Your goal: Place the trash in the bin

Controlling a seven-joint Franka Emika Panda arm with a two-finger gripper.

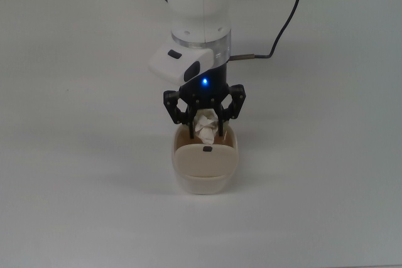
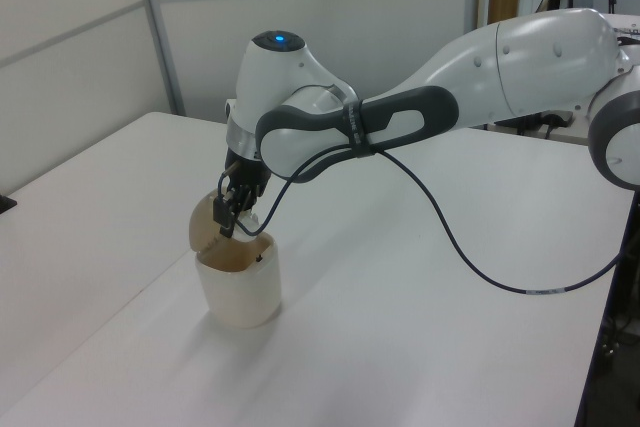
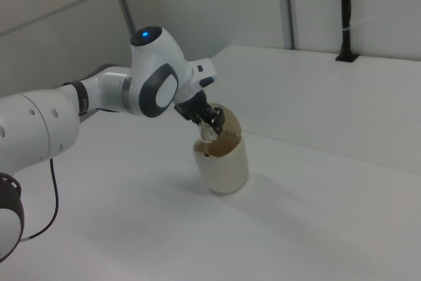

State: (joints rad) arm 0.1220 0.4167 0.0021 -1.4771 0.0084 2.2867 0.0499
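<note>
While the tool (image 1: 205,117) is pinching the trash (image 1: 205,126) directly over the open far half of the bin (image 1: 205,177) on the table (image 1: 326,174), the release is judged best made at this height, clear of the raised flap.

The raised flap lid (image 2: 204,224) bounds the bin's (image 1: 205,171) open mouth on one side.
</note>
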